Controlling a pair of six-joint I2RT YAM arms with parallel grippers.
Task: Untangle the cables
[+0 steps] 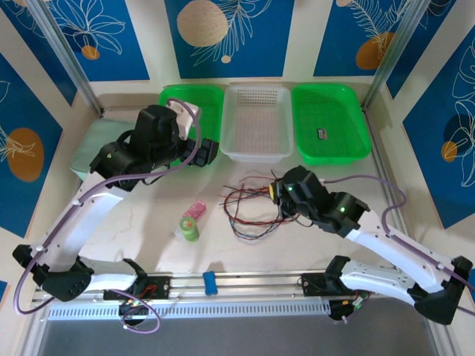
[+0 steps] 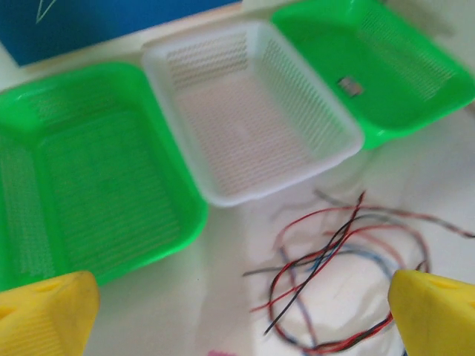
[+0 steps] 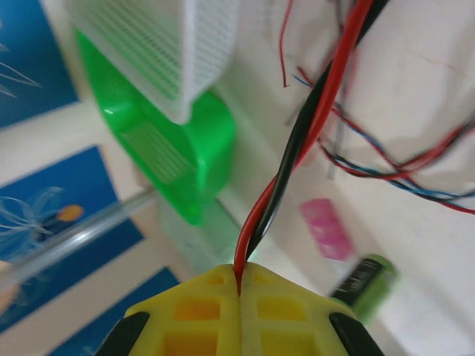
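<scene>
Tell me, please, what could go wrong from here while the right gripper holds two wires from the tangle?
1. The right gripper is shut on a red and black pair that leads into the cables. The left gripper is open and pins nothing, so a pull may drag the whole heap or tighten it.
2. Dragged cables could sweep against the green roll and the pink piece beside them.

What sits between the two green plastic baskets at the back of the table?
A white perforated plastic basket stands between the left green basket and the right green basket; the top external view shows it.
</scene>
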